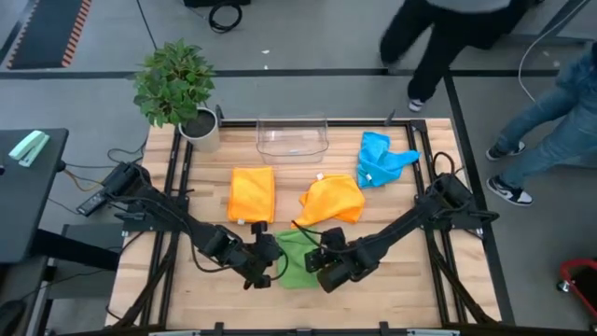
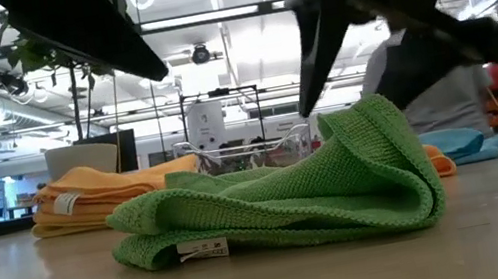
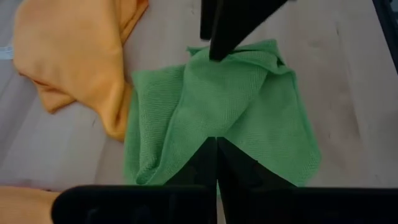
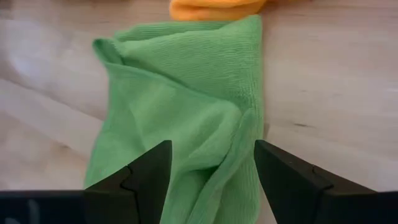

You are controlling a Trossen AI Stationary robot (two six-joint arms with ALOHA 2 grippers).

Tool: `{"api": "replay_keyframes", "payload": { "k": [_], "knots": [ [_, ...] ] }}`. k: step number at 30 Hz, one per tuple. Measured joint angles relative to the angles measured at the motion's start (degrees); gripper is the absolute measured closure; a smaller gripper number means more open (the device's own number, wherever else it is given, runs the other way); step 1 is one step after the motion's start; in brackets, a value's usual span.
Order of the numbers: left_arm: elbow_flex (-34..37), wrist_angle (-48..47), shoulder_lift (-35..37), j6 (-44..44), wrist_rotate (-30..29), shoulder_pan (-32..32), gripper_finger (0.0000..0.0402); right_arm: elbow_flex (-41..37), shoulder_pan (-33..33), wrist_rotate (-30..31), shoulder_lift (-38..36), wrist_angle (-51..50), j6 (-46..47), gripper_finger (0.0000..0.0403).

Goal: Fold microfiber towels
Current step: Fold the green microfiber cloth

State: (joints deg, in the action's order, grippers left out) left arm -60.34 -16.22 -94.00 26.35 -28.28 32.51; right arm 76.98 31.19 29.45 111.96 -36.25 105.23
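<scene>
A green microfiber towel [image 1: 297, 257] is lying near the front edge of a wooden table [image 1: 410, 289], roughly folded over itself, with one side humping up in a loose roll and a small white tag showing along its near edge. Both robot arms are meeting over it. The left gripper [image 1: 265, 265] is hovering well above the towel's left side with its two dark fingers pressed together; from its wrist camera the fingers are showing over the cloth, and no hem is caught between them. The right gripper [image 4: 211, 171] is hovering just above the towel's right side with its fingers partly open, empty, cloth showing between them.

Behind the green towel, a neatly folded orange towel [image 1: 251, 194] is resting on the left, a crumpled orange towel [image 1: 331, 203] is lying just behind and touching the green one, and a bunched blue towel [image 1: 381, 159] is sitting farther back on the right. A clear plastic bin [image 1: 293, 136] and a potted plant [image 1: 177, 89] are standing at the far edge. People are passing beyond the table.

The step in hand looks like folding the green towel, mid-fold. The next move is likely calling for the right gripper to lower and close on a loose edge, so the roll can be pulled flat and square
</scene>
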Motion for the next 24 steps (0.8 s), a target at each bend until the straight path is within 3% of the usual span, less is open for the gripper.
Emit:
{"api": "replay_keyframes", "payload": {
  "k": [7, 11, 14, 20, 24],
  "knots": [
    [0.0, -0.2, 0.0, 0.0, 0.5, 0.0, 0.0376, -0.1, -0.2, -3.4, 1.5, 0.6, -0.5, 0.0167],
    [0.0, -0.5, 0.0, 0.0, 0.5, 0.0, 0.0378, -0.1, -0.4, -3.4, 2.1, 1.8, -0.9, 0.0188],
    [0.0, -0.9, 0.0, -0.1, 0.5, 0.0, 0.0386, 0.0, -0.7, -3.1, 2.1, 2.0, -2.6, 0.0235],
    [0.0, -1.8, 0.0, -0.1, 0.5, 0.0, 0.0391, 0.0, -0.7, -2.5, 2.2, 3.2, -5.7, 0.0381],
    [0.0, -2.7, 0.0, -1.2, 0.5, 0.0, 0.0378, 0.0, -0.5, -1.7, 1.5, 7.1, -9.9, 0.039]
  ]
}}
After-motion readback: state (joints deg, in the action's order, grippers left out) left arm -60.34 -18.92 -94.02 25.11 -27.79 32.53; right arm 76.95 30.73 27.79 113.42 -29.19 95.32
